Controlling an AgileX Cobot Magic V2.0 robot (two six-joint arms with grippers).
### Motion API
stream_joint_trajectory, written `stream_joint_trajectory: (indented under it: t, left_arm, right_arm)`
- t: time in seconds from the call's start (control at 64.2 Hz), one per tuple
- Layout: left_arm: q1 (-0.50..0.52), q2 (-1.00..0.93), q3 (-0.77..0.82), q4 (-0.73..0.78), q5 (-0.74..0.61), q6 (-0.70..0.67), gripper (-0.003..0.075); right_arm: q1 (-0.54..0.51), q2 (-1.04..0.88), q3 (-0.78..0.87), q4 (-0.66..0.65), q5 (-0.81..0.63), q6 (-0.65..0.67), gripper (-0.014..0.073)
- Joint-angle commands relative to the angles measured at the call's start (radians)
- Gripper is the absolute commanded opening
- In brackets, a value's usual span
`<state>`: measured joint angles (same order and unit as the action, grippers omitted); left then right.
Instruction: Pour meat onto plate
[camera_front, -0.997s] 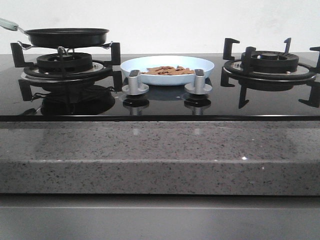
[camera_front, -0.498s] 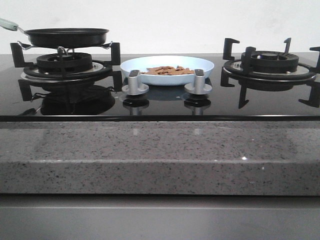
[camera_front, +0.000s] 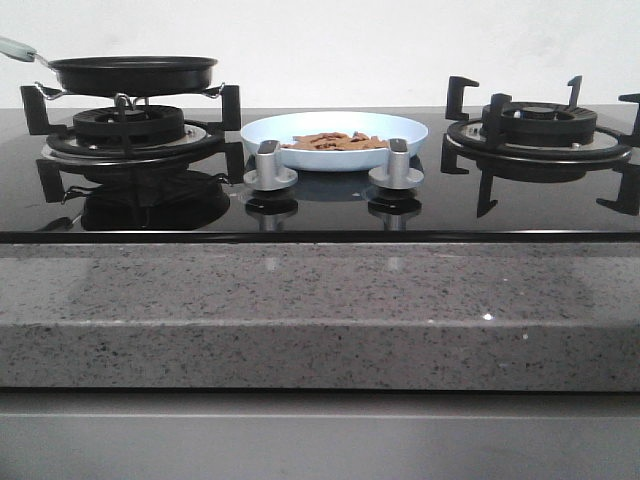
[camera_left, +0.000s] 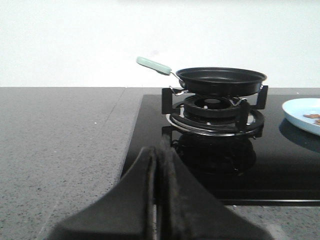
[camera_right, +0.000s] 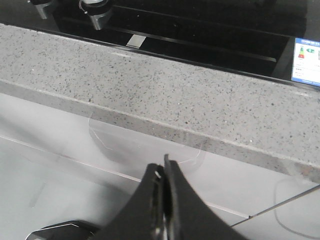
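The pale blue-white plate (camera_front: 335, 125) sits on the black glass hob between the two burners. A loose heap of reddish-brown meat pieces (camera_front: 335, 141) lies in it. The plate's edge also shows in the left wrist view (camera_left: 300, 111). The black frying pan (camera_front: 133, 72) with a pale handle rests on the left burner; it also shows in the left wrist view (camera_left: 220, 80). My left gripper (camera_left: 159, 155) is shut and empty, low over the granite counter's front left, well short of the pan. My right gripper (camera_right: 164, 167) is shut and empty, in front of the counter's front edge. Neither gripper shows in the front view.
Two silver knobs (camera_front: 270, 165) (camera_front: 397, 165) stand in front of the plate. The right burner (camera_front: 538, 125) carries black pan supports and nothing on them. A speckled granite counter (camera_front: 320, 300) runs along the front. Pale tiled floor (camera_right: 60, 165) lies below my right gripper.
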<state>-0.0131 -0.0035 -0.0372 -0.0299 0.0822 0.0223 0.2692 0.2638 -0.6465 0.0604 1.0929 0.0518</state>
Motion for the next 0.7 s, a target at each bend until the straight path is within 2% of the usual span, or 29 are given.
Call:
stream_joint_trajectory:
  t: [0.0, 0.109, 0.685]
  left_arm:
    - [0.007, -0.016, 0.003, -0.003, -0.131, -0.009, -0.002]
    - [0.007, -0.017, 0.048, -0.003, -0.19, -0.009, -0.002]
    - [0.007, -0.016, 0.045, -0.003, -0.167, -0.009, -0.002]
  right_arm:
    - [-0.002, 0.011, -0.021, -0.004, -0.064, 0.0, -0.0068]
    - [-0.002, 0.011, -0.021, -0.004, -0.064, 0.0, -0.0068]
    - [-0.002, 0.011, -0.021, -0.004, -0.061, 0.0, -0.0068]
